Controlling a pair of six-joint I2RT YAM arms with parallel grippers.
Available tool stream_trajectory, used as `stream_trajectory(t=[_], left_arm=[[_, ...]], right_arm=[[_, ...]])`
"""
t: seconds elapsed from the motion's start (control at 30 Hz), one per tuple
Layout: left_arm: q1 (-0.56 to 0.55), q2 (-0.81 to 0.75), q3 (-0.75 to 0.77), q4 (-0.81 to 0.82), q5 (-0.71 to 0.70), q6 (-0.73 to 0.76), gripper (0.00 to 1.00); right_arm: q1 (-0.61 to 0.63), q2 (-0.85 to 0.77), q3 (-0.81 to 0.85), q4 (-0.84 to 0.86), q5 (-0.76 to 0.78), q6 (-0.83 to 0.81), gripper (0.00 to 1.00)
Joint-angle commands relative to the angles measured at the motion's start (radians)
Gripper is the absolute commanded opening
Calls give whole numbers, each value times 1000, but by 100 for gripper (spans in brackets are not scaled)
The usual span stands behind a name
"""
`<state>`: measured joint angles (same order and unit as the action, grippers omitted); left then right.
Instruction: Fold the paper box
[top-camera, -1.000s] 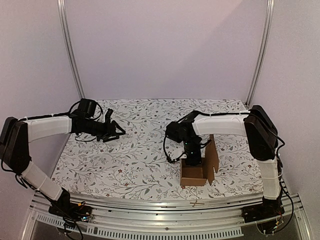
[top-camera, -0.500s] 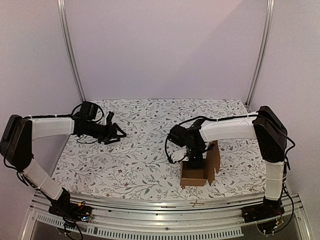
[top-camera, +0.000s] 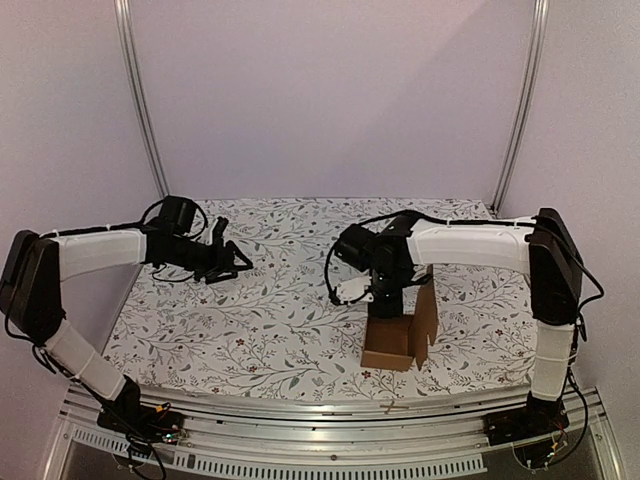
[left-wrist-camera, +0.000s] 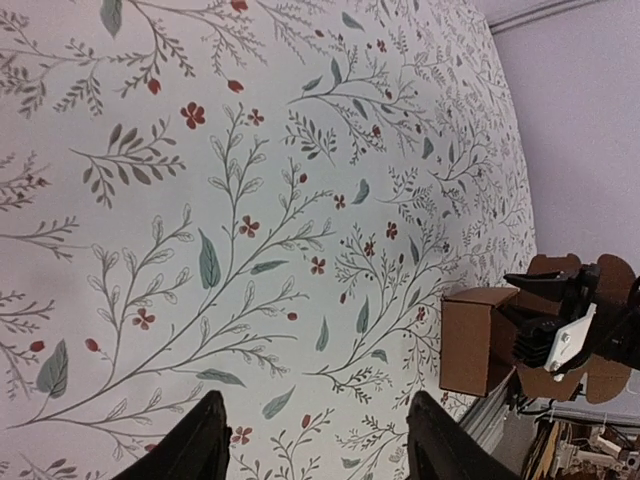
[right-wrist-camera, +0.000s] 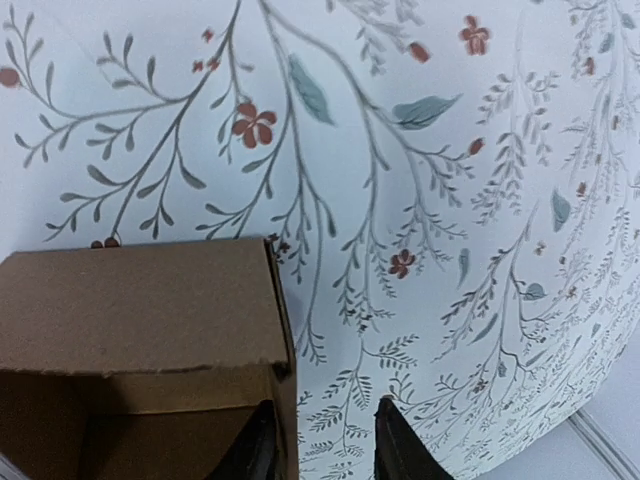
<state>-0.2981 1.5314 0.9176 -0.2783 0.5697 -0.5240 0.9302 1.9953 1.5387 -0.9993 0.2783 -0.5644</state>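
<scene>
The paper box (top-camera: 395, 345) stands as a formed carton at the near right of the surface (top-camera: 250, 330) — walls up, top unclosed, a lid flap (top-camera: 427, 308) upright on its right side. Closing and tucking that lid looks like what remains. The right hand (top-camera: 384, 292) hovers at the box's far rim, fingers parted, seemingly gripping nothing. The left hand (top-camera: 236, 262), released and empty, hangs well apart. The right wrist and top external views show the hollow interior — only the left wrist view the flap's rounded tabs.
</scene>
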Motion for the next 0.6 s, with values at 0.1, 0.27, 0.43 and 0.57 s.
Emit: stream_trajectory(t=[0.1,0.27,0.43,0.57], left_arm=[[-102,-119,219,-179,-271,248,99],[-241,-216,359,-151,-439,386,99],[-272,-204,362,-103,-427,367,99],[-312,-147,363,-76,-395,240,99]], right_arm=[[-85,-141,306,-191,-115,7,45],[-125,-262,371,-96,-54,33,99],[-242,-492,244,151,122,208,99],[-299,-515,105,139,55,284,99]])
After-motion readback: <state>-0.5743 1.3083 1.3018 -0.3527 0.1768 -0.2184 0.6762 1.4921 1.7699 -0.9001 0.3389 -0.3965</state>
